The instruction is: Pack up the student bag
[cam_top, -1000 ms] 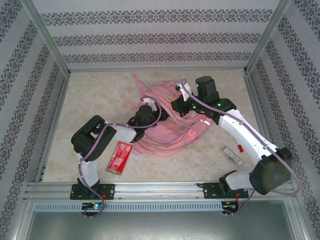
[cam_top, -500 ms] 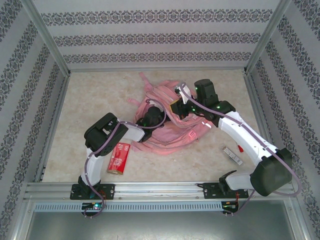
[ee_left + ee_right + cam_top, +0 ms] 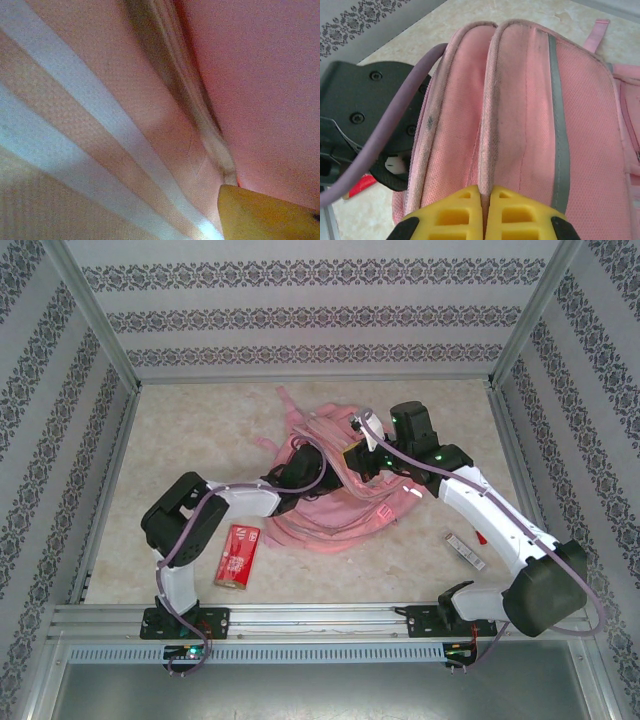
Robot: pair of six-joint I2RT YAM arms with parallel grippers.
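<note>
On the beige table (image 3: pixel 180 430), the right claw (image 3: pixel 485 197) was pinched on a ridge of the pink bag (image 3: pixel 340 515) at frame centre. The left claw (image 3: pixel 303 465) sat buried in its left side; it stood more than half open. A red packet (image 3: pixel 237 553) lay lower left.

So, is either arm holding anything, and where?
The right fingers are shut on the student bag, pinching a raised seam ridge. Whether the left fingers hold anything cannot be told.

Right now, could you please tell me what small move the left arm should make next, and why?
Probably ease the left gripper further into the student bag and close it on the fabric: its camera is pressed against pink fabric, the right gripper pinches a seam, and the red packet lies unpacked outside.
</note>
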